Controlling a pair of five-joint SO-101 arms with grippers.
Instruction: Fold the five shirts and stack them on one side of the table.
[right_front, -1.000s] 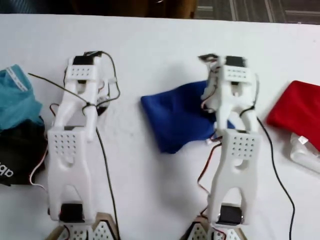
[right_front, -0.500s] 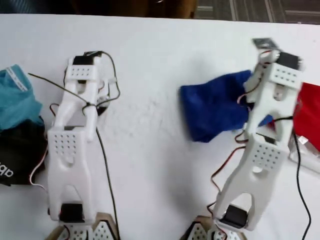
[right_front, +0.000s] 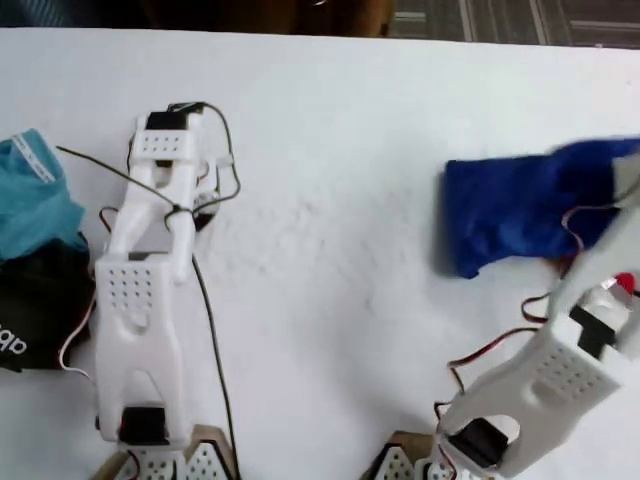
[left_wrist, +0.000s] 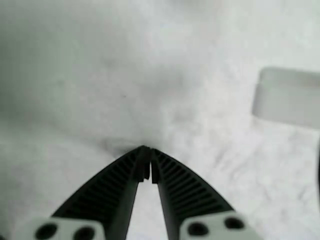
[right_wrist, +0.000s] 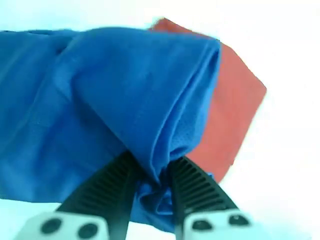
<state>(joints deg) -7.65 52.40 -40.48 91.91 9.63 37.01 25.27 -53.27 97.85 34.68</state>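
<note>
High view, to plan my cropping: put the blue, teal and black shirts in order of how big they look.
1. Blue shirt, clearly the largest.
2. Teal shirt and black shirt look about alike. The picture's edge cuts both, so I won't rank them.

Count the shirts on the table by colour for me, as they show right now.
Blue shirt: 1, gripped in the right tool
Red shirt: 1
Teal shirt: 1
Black shirt: 1
Total: 4 shirts in view
</note>
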